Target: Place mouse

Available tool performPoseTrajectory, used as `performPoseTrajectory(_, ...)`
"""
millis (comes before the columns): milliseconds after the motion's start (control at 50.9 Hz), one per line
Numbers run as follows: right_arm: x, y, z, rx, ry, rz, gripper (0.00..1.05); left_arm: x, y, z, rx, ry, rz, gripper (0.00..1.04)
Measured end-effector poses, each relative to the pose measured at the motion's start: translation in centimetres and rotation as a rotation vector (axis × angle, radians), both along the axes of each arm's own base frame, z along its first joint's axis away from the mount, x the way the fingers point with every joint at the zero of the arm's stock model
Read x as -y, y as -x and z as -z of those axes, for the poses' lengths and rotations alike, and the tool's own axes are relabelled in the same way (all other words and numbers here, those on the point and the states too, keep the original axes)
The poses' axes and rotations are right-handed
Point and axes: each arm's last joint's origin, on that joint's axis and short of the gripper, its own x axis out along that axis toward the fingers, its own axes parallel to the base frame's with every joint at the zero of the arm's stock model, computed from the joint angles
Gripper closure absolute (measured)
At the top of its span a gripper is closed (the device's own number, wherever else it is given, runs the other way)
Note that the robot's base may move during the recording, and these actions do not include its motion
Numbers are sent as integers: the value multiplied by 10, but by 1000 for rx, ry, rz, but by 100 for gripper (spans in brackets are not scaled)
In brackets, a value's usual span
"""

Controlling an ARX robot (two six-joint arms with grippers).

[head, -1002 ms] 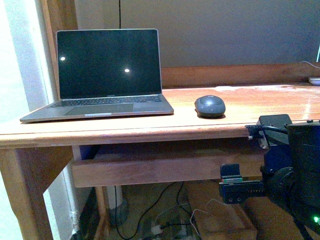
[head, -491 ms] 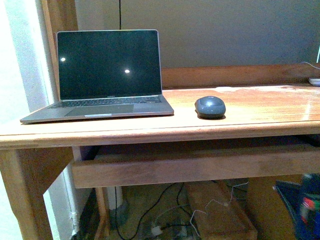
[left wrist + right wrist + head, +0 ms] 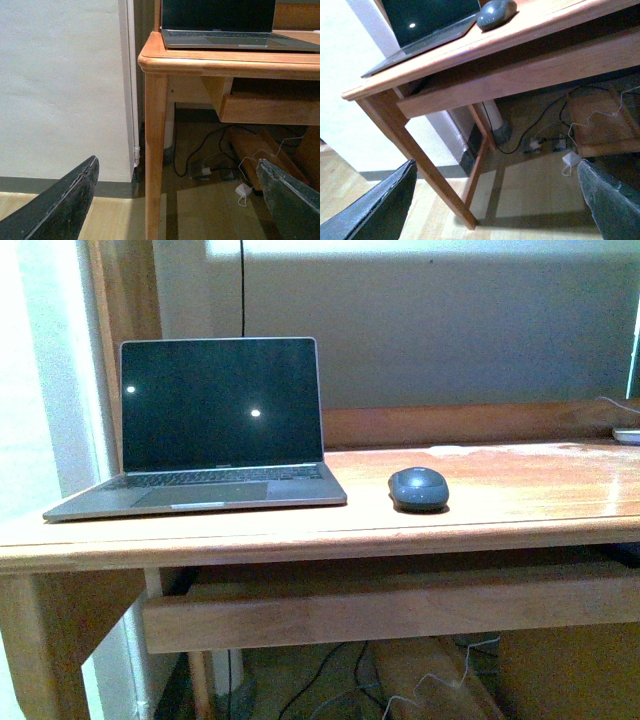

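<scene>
The mouse [image 3: 419, 489] sat flat on the desk [image 3: 520, 510], just right of the laptop [image 3: 205, 430] and apart from it, w/ bare wood btwn the two. It lay a bit back from the desk's near edge. Nothing touched it. The right wrist view showed the same thing: the mouse [image 3: 496, 13] rested on the desktop beside the laptop's right corner.

The laptop was open, screen dark, at the left end of the desk near the wall.

No arm showed in the front view. Both wrist cams looked up at the desk from below its top, so both arms seemed low and well clear of the mouse. The left pincer [image 3: 176, 167] was spread wide w/ nothing in it, i.e. only floor, a desk leg and cables [image 3: 200, 150] showed btwn its fingers. The right pincer [image 3: 496, 167] was likewise wide and empty.

Judgement re progress: placement looked done, since the mouse was down, stable and released. Nothing obvious was left for the mouse itself, at most parking the arms.
</scene>
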Motion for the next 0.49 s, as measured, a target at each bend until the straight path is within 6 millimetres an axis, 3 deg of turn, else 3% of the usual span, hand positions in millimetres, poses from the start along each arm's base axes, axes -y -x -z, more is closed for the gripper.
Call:
performPoseTrajectory(177,6,1,-4,33,-49,-22,7,0,0,0,0,0,0,8)
performPoseTrajectory(236,9,1,-5,58,-12,66,11,0,0,0,0,0,0,8)
performPoseTrajectory(354,27,1,-3,112,245,414,34,0,0,0,0,0,-1,8)
performPoseTrajectory(491,34,1,-3,136,342,426,57,0,0,0,0,0,-1,8)
